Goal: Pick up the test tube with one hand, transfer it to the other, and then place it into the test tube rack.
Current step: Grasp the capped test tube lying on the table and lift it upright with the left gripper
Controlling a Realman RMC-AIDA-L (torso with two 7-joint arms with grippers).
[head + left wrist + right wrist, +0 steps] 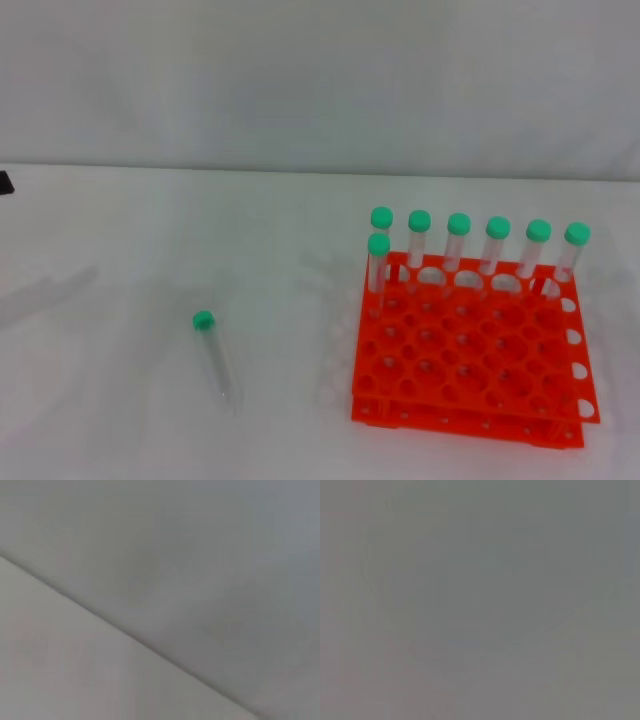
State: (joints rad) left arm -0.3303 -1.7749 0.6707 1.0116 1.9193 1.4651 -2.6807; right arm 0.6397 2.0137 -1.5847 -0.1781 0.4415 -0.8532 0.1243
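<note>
A plain white tabletop (120,420) runs back to a pale wall. Neither gripper appears in any view, so the state of their fingers cannot be told; both wrist views show only blank grey surface. The slim clear test tube with a round green cap (214,358) lies flat on the table, well apart from the bright orange-red two-tier plastic rack (470,350), which holds seven identical green-capped tubes (458,240) along its far side. The pick-up has seemingly not begun. The next move calls for a descent onto the lying tube; open table surrounds it, and most rack holes stand free.
</note>
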